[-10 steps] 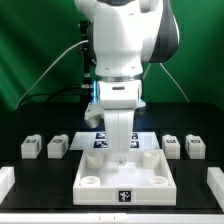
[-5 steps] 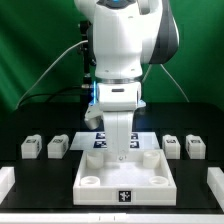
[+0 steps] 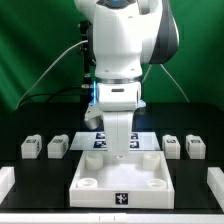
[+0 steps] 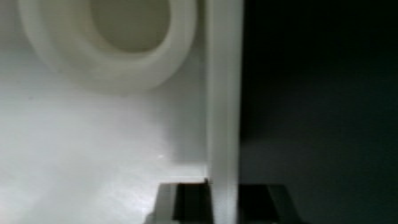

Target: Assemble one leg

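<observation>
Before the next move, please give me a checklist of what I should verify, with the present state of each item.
1. End effector down at the tray, on its far wall: ok.
2. Wall lies between the fingers: ok.
3. Fingers clamped on the wall: ok.
4. Four legs lying loose, two on each side of the tray: ok.
5. Any of the legs held: not ok.
6. Nearby socket empty: ok.

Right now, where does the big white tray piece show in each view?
Exterior view: the tray sits low in the middle, in front of the marker board, below the hand.
Wrist view: the tray fills most of the picture, one round socket in sight.
Shared landmark: the hand, its fingertips either side of the tray's wall.
</observation>
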Controlling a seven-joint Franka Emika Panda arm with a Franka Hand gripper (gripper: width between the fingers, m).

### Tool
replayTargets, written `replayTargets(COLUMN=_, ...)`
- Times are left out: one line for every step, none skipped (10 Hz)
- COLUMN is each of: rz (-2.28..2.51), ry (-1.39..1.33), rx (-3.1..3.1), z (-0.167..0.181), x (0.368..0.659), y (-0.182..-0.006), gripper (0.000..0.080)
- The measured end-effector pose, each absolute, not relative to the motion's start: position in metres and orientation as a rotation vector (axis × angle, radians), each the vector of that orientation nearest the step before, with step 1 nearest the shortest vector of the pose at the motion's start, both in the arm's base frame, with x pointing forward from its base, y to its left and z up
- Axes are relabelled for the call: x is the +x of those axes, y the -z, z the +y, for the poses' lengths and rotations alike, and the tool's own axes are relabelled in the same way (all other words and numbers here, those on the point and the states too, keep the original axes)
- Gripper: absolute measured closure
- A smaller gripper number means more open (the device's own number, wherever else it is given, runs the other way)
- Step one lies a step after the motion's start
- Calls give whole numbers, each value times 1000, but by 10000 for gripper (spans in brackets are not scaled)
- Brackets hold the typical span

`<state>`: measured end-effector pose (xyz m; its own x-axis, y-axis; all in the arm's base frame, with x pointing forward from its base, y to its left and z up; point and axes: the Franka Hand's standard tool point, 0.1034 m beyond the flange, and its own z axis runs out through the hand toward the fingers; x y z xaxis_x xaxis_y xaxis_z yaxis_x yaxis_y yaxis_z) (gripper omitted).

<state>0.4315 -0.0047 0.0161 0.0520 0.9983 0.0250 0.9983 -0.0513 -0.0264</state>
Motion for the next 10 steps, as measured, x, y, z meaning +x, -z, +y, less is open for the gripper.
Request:
replayTargets(rz=-2138, ry=0, rx=-2252, z=-5, x=432, y=-16, gripper=745)
replayTargets(rz=-2138, ry=0, rx=-2252, z=-5, x=432, y=-16, gripper=745)
replayTargets(rz=-2138, ry=0, rx=-2252, z=-5, x=432, y=-16, gripper=745)
replayTargets(rz=-2140, ry=1, rx=-2251, z=-5, x=432, y=-16, gripper=745)
replayTargets(rz=-2182, ry=12, rx=-2220, z=-5, x=437, y=-18, gripper=745)
replayTargets(rz=-2188, ry=29, rx=-2221, z=1, x=445, y=-21, gripper=745)
replayTargets(rz=-2183, ry=49, rx=-2229, z=14, x=454, y=-21, gripper=745)
replayTargets(rz=-2170, ry=67, rx=-2240, z=26, x=464, y=-21, gripper=745)
replayTargets(rz=-2153, ry=89, rx=-2258, z=39, x=475, y=-20, gripper=745)
replayTargets(rz=-2146, ry=108, rx=-2270, z=49, x=486, y=-20, gripper=745)
